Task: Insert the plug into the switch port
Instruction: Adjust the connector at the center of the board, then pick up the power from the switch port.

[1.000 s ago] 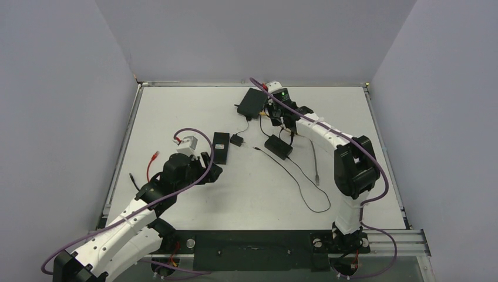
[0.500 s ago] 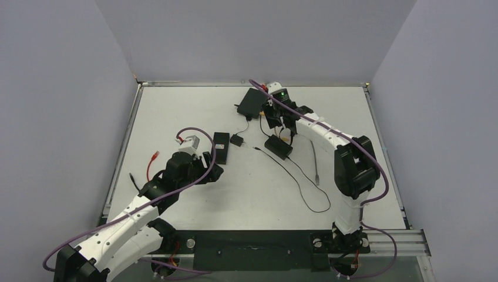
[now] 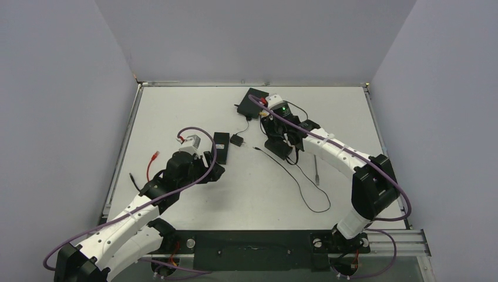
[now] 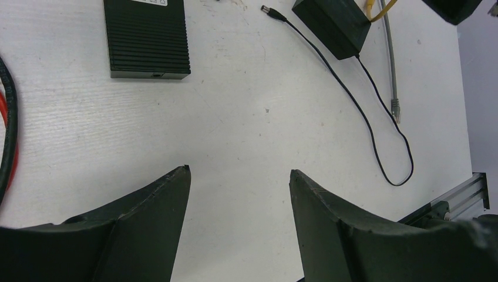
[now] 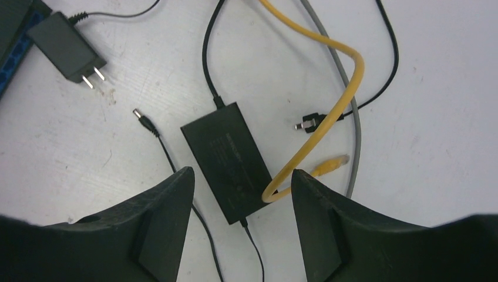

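Note:
The black switch (image 3: 252, 101) lies at the back of the table; the right wrist view does not show it. A yellow cable (image 5: 346, 76) loops loose on the table and ends in its yellow plug (image 5: 332, 164), which lies flat beside a grey cable. My right gripper (image 5: 242, 170) hangs open above the cable's loop and a black power brick (image 5: 229, 167), gripping nothing. It hovers just in front of the switch in the top view (image 3: 282, 136). My left gripper (image 4: 239, 170) stands open over bare table, far from the plug.
A flat black box (image 3: 221, 147) lies ahead of the left gripper. A small wall adapter (image 5: 64, 50) and a barrel connector (image 5: 141, 116) lie left of the brick. A black-ended connector (image 5: 308, 121) rests by the yellow loop. The grey cable (image 3: 316, 164) and a thin black lead trail toward the near edge.
My right gripper has gone from shut to open and drawn back from the switch toward the power brick. The left arm has shifted only slightly.

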You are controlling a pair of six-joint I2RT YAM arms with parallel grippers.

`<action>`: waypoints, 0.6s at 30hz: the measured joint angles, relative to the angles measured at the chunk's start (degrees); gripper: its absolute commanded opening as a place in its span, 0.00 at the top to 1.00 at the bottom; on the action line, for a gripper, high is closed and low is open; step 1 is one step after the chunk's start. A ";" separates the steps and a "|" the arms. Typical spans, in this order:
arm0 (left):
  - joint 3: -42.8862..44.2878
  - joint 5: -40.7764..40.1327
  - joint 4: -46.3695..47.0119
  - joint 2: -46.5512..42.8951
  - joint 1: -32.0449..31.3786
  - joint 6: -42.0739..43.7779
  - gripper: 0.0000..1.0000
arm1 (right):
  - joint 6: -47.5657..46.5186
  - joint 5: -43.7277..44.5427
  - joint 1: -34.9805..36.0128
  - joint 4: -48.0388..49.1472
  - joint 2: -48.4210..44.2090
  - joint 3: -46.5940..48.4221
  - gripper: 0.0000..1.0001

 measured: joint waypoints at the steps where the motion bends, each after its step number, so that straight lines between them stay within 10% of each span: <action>1: -0.07 0.00 0.09 0.00 0.00 0.00 0.40 | 0.07 0.22 0.26 -0.42 -0.83 -0.96 0.42; 18: -1.03 -0.07 0.42 -2.05 0.70 0.00 0.40 | -4.07 -1.42 9.22 -3.82 -5.44 -4.44 0.42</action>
